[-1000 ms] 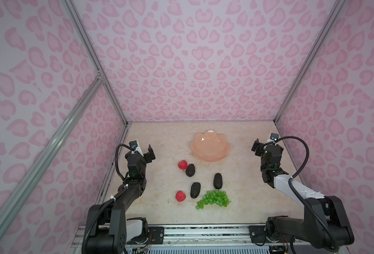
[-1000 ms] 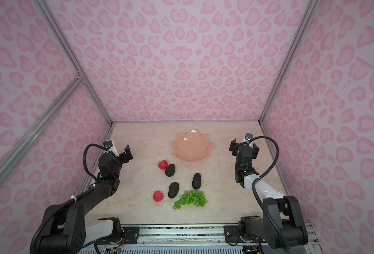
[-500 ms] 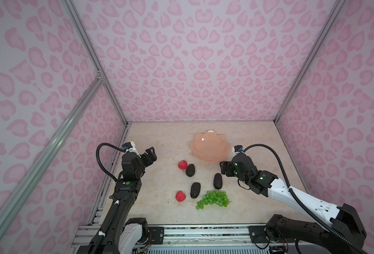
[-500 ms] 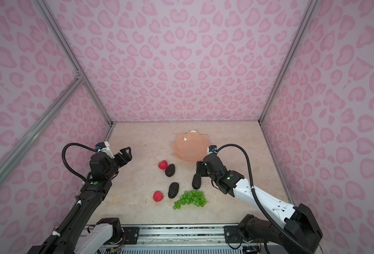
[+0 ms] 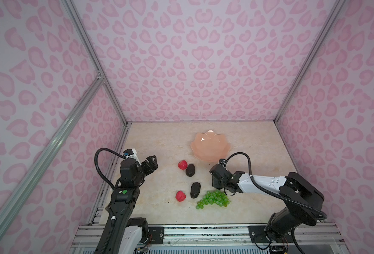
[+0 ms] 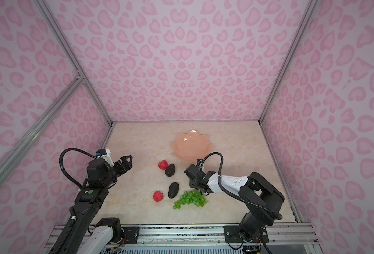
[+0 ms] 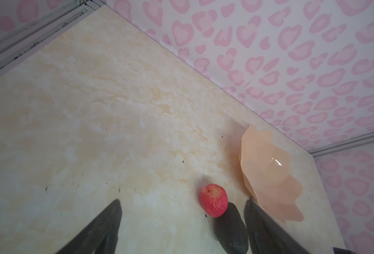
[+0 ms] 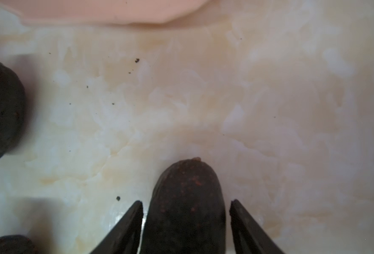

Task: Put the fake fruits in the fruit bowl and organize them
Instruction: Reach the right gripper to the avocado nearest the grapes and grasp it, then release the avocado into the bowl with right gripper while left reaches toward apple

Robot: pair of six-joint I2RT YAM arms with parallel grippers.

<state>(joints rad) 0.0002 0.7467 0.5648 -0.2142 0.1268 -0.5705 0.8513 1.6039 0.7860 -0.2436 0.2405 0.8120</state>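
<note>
The peach-pink fruit bowl (image 5: pixel 196 144) (image 6: pixel 178 143) stands empty at the back middle in both top views. In front of it lie two red strawberries (image 5: pixel 182 164) (image 5: pixel 180 196), two dark avocados (image 5: pixel 190 170) (image 5: pixel 195 190) and green grapes (image 5: pixel 213 199). My right gripper (image 5: pixel 218 186) (image 8: pixel 186 201) is down at the table, open, with a third avocado (image 8: pixel 186 180) between its fingers and a thin gap on each side. That avocado is hidden in both top views. My left gripper (image 5: pixel 153 161) (image 7: pixel 182 201) hangs open and empty, left of the far strawberry (image 7: pixel 214 200).
Pink patterned walls close the marble table on three sides. A metal rail (image 5: pixel 181 231) runs along the front edge. In the right wrist view another avocado (image 8: pixel 1 110) lies close by and the bowl's rim (image 8: pixel 115 11) is just beyond.
My right arm swung in from the right wall to the middle and came down over an avocado, its jaws narrowing round it. The left arm lifted and leaned slightly toward the fruits.
</note>
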